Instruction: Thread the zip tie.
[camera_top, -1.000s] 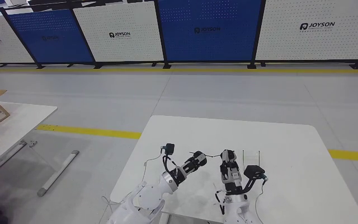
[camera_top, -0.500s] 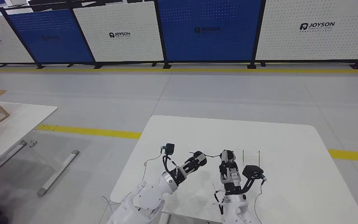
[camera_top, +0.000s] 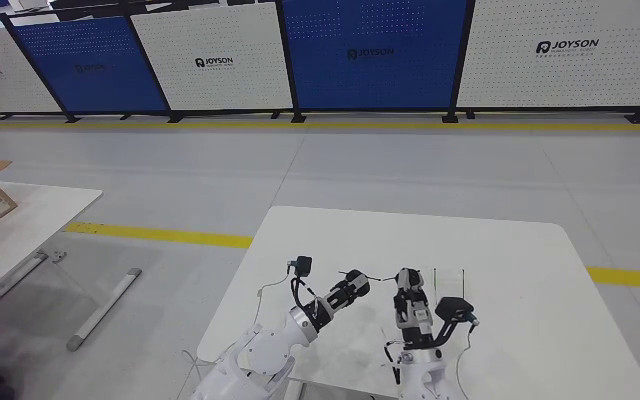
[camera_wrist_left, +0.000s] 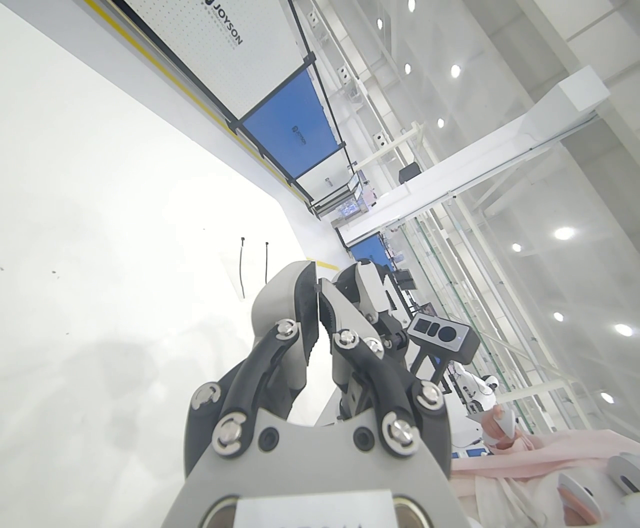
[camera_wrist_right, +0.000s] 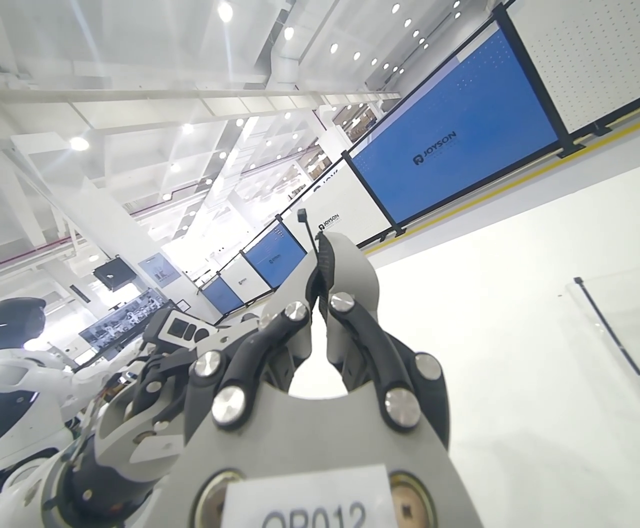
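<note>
Zip tie (camera_wrist_right: 309, 231) is clamped in my R gripper (camera_wrist_right: 322, 246). The pads are shut tight on the strap, w/ the square head poking out just past the tips, up in the air above the table.

My L gripper (camera_wrist_left: 318, 290) is closed too, pads pressed together w/ a tiny dark bit nipped at the very tips. From the top cam a thin black piece runs from each gripper (camera_top: 357, 284) toward the other, w/ a small gap btwn their ends. Both grippers sit near each other, tips facing, over the near part of the white table (camera_top: 330, 232). The tail hasn't gone into the head.

Just past my R gripper, on its outer side, a spare tie (camera_top: 436, 279) and a second spare tie (camera_top: 461, 279) lie flat on the table. They're parallel and apart from each other, on what looks like a clear sheet (camera_wrist_right: 615, 300).

Beyond the table there's grey floor w/ a yellow line (camera_top: 160, 235), then blue & white panels (camera_top: 375, 55).
</note>
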